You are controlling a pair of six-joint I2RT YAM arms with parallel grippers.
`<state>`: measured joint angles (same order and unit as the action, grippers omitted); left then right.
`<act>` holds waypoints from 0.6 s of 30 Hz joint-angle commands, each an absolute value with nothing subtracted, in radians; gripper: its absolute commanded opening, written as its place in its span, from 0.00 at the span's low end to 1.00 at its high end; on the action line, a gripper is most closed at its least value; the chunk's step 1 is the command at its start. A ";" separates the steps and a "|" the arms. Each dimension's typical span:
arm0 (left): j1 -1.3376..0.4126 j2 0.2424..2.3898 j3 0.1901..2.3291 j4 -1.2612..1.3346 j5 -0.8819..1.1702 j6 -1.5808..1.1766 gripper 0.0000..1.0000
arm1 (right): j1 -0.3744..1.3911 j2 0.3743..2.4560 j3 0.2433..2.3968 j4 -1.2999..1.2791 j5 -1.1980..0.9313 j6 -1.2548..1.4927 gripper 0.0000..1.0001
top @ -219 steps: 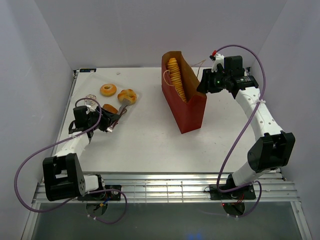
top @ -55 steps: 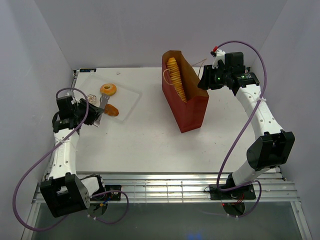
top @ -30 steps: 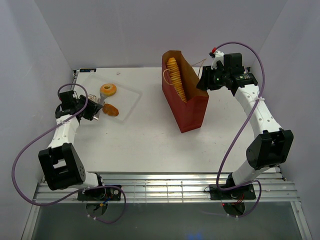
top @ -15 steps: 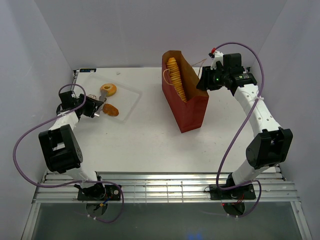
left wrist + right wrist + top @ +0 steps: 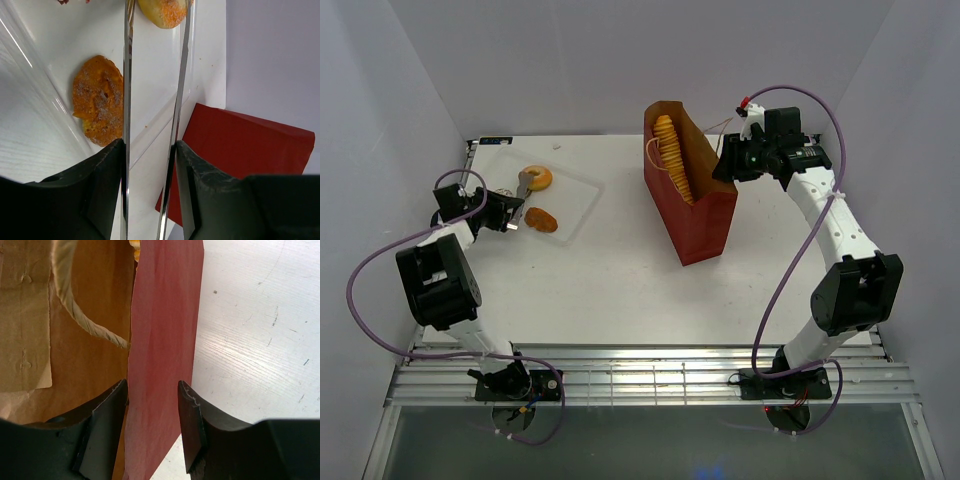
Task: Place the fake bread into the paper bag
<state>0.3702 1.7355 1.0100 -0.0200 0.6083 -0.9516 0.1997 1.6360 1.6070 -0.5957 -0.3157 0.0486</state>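
At nine o'clock on the white table, our left gripper clamps long metal tongs, blades flanking the golden ring doughnut; we should squeeze evenly before lifting. At one o'clock, the tall dark-red paper bag, long ridged loaf inside, has its rim between our right gripper's part-open fingers.

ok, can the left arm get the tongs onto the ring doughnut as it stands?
Probably yes. The left gripper holds the tongs, and in the wrist view the ring doughnut sits between their blades with nothing blocking. The brown pastry lies off to one side.
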 commanded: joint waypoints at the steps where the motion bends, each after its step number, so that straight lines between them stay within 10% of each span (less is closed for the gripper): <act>1: 0.377 1.750 1.058 0.048 0.663 -0.977 0.55 | 0.204 1.643 1.626 -0.566 -0.308 0.035 0.51; 18: 0.377 1.781 1.066 0.094 0.721 -1.000 0.25 | 0.206 1.644 1.637 -0.574 -0.308 0.034 0.51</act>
<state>0.3721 1.8149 1.0370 0.0578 0.6868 -1.0004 0.1997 1.6413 1.6070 -0.5957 -0.3126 0.0456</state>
